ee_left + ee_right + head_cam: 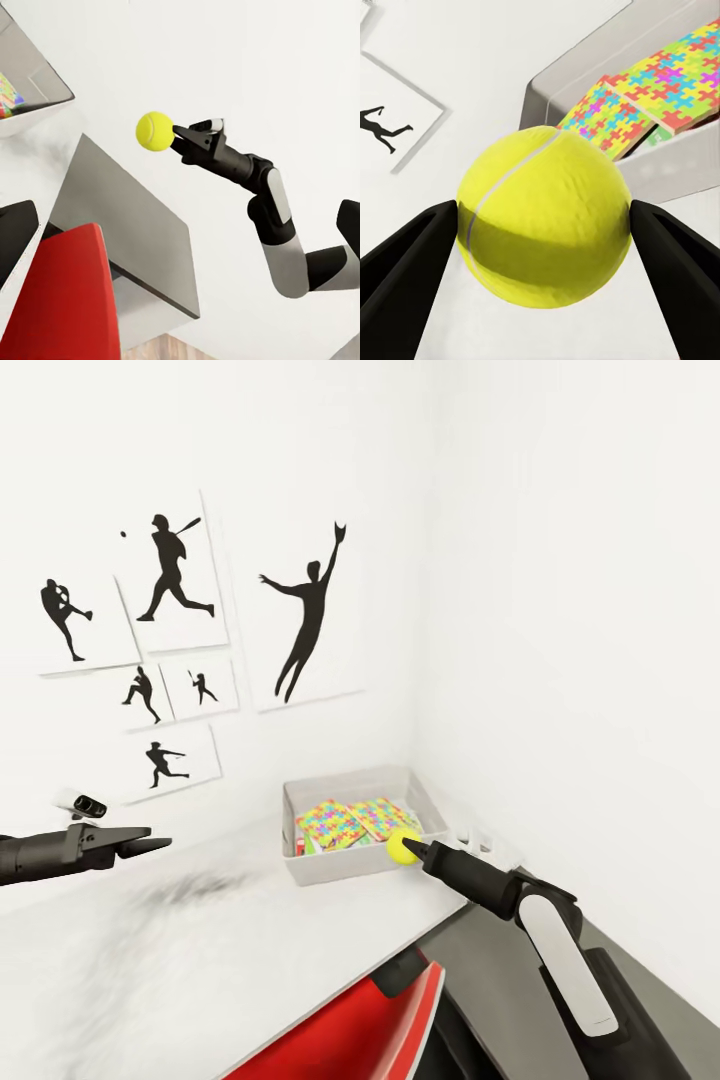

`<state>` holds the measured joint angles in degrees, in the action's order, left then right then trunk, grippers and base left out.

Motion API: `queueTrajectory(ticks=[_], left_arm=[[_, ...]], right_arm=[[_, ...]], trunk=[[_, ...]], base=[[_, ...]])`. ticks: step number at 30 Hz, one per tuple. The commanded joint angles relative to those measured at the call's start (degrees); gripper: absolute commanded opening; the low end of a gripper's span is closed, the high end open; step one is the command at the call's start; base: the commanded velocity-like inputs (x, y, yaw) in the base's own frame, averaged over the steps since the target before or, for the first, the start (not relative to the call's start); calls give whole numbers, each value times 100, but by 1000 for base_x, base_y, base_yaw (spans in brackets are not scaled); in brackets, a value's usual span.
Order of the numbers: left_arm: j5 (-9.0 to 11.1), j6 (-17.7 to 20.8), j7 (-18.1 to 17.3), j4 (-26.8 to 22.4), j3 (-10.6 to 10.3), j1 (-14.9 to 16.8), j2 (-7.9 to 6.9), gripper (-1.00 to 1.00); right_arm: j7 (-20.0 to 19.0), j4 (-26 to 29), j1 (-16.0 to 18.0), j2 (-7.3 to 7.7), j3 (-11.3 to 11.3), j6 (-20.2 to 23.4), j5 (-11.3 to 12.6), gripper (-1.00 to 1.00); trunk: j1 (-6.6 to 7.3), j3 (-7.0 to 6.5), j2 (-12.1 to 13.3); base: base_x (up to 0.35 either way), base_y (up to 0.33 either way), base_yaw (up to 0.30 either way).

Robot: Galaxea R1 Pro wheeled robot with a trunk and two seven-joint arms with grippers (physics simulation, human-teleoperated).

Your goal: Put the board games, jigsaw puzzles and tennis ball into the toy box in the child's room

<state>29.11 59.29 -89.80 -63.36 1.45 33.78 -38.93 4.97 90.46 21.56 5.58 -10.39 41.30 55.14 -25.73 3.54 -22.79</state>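
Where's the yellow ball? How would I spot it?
Find the white table in the corner under the baseball-player pictures. At its far end sits a grey toy box with two jigsaw puzzles inside. The tennis ball is at the box's near edge, pinched in the right gripper, the one round, plain yellow thing.

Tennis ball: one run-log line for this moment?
right gripper: shut on tennis ball | near toy box rim | jigsaw puzzles inside | left gripper: open
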Motion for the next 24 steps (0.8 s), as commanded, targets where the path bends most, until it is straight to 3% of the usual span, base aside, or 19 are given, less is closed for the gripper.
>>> queueTrajectory(ticks=[1,24], left_arm=[[1,59,-20,-1,-8,6,-2,100],[6,57,-20,-1,-7,6,-1,100]], right_arm=[[54,7,6,0,-7,9,58,-100],[50,7,6,3,-8,14,58,-100]], trunk=[[-6,14,-13],[-6,14,-13]], base=[[177,0,104],[89,0,19]])
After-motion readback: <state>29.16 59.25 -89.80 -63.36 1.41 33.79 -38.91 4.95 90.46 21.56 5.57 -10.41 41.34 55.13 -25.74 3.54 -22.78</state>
